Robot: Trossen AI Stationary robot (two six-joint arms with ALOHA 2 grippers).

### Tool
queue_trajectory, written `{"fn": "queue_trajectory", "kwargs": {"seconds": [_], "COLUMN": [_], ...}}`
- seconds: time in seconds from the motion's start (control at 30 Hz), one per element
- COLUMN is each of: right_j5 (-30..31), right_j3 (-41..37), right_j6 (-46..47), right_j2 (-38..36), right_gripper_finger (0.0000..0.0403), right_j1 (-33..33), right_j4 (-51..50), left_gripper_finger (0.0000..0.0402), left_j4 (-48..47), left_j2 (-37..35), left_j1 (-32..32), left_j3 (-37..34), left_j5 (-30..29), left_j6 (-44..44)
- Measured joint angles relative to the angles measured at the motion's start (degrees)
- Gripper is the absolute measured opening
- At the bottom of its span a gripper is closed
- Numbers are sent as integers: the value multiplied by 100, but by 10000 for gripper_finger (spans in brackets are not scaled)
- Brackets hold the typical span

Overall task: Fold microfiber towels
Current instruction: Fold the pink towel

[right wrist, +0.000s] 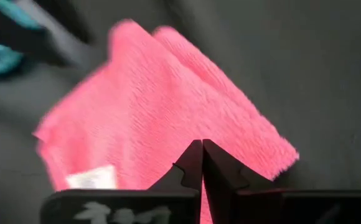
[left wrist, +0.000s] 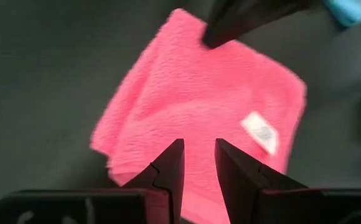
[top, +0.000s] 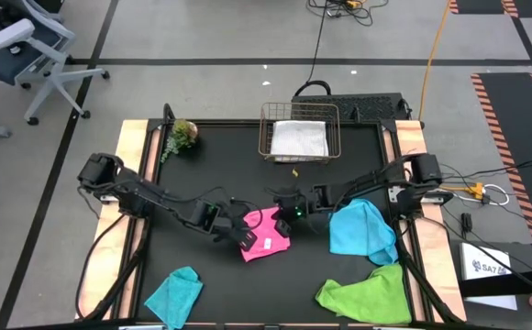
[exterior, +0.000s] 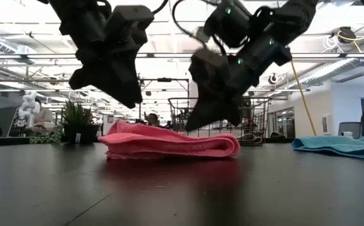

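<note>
In the high view, the hot pink towel [top: 266, 236] lay folded near the middle of the black desk [top: 248, 165]. The left gripper [top: 238, 236] hung at its left edge and the right gripper [top: 284, 209] just behind its far edge. The sky blue towel [top: 362, 229] lay to the right of the pink one, the lime green towel [top: 367, 295] in front of the blue one, and the teal towel [top: 176, 293] well to the front left. A white towel [top: 298, 139] sat in a wire basket [top: 268, 128] behind the pink one, with a small plant [top: 182, 135] to the basket's left.

In the low view, both grippers hung just above the pink towel, not touching it.

In the left wrist view, the jaws stood a little apart, empty, over the towel. A small white label [left wrist: 259, 132] was sewn on it; its writing could not be read.

In the right wrist view, the jaws were clenched together on nothing above the towel's edge.
</note>
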Motion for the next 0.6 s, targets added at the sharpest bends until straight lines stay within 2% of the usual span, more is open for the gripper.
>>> {"fn": "queue_trajectory", "kwargs": {"seconds": [0.33,0.5,0.6], "right_j5": [0,-40,-264], "right_j3": [0,4,4], "right_j6": [-343,-469,-531], "right_j2": [179,179,179], "right_gripper_finger": [0,0,0], "right_j1": [-198,-352,-398], "right_j4": [63,117,141], "left_gripper_finger": [90,90,90], "left_j4": [801,1543,1773], "left_j2": [187,788,1163], "left_j1": [-219,-369,-470], "left_j3": [3,7,46], "left_j5": [-588,-326,-91], "left_j6": [-569,-920,-1224]}}
